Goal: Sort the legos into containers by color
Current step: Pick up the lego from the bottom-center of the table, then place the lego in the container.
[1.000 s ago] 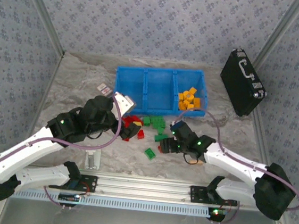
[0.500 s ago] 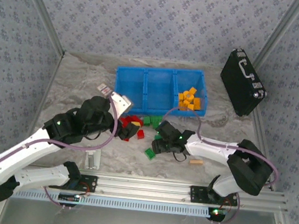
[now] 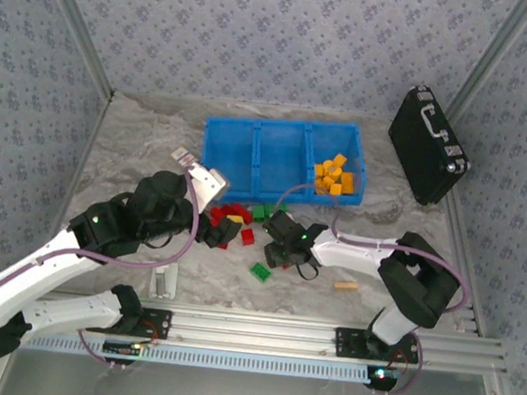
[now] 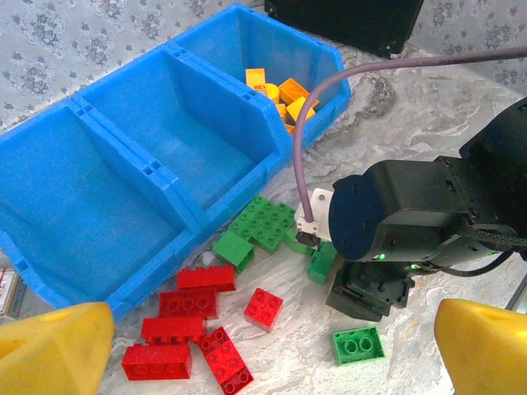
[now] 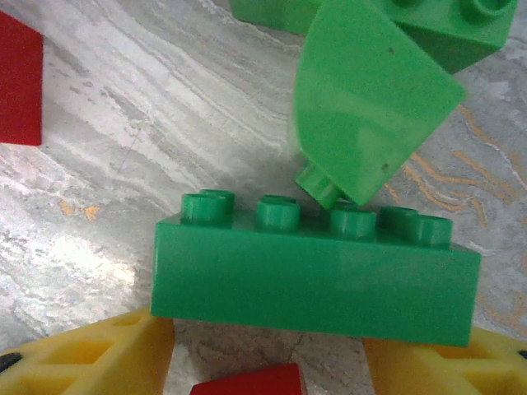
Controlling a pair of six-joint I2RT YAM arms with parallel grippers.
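Right gripper [image 3: 278,252] sits low among green bricks [image 4: 265,222], blocking the lane in front of the blue bins [image 3: 280,125]. Its cable [image 4: 298,164] arches just before the right-hand bin. Red bricks [image 4: 173,330] crowd the left of that lane. A small card box lies on the marble table [image 3: 137,142] just left of the bins. Black case [image 3: 426,147] seemingly stands well clear, far right.

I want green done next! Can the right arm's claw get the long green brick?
Probably yes: the right claw is open right at the long green brick, nothing between them, though a curved green piece crowds its studs.
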